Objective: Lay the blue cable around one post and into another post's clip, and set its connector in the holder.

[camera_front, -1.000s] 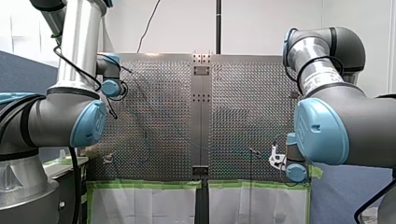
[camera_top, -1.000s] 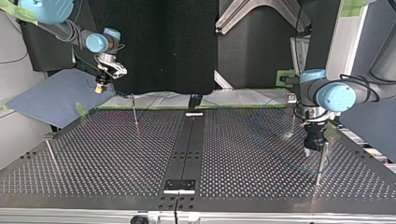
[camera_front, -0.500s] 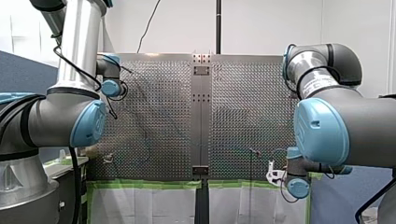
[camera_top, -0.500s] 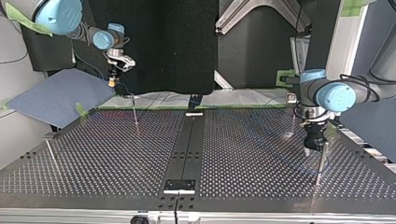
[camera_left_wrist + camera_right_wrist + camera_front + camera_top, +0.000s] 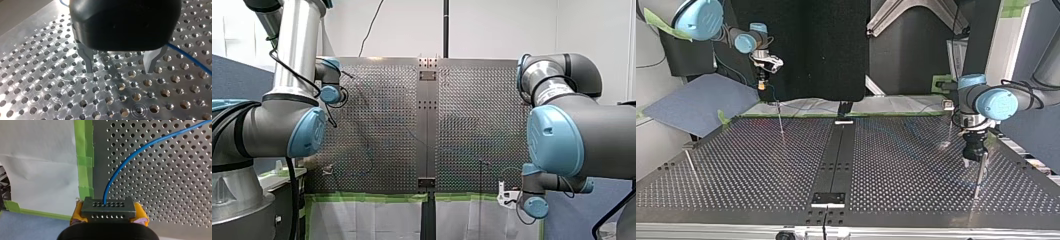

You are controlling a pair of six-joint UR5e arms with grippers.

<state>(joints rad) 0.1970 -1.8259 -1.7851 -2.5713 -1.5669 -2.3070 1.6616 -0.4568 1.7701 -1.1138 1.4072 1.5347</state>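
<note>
- Now the blue cable (image 5: 130, 158) comes out of the dark connector (image 5: 108, 210) and runs in a soft curve over the table (image 5: 736, 165).
- The connector is up in the air by the table's taped edge. It is not in any holder yet, and I cannot tell which part is the holder.
- My right gripper (image 5: 109, 216) is pinched on the connector, with a yellow pad (image 5: 78, 212) on each side.
- I think the job right now is to lead this end so the cable goes around the thin post (image 5: 780, 119) close by.
- To do that well, hold tight, go slowly, and bring the cable low enough to catch the post. Do not pull so hard that the post bends.
- My left gripper (image 5: 119, 62) hangs low over the table with its metal fingers (image 5: 87, 58) wide apart and nothing between them.
- The cable passes just beside one finger, outside the gap, so it could snag there.
- A second post (image 5: 981, 172) stands near that gripper.
- The table is shiny metal full of little holes, with a dark strip (image 5: 836, 150) down the middle.
- Green tape (image 5: 85, 165) and white paper (image 5: 37, 170) line its edge.
- Past the table lie a blue mat (image 5: 696, 102) and a black mat (image 5: 811, 45).
</note>
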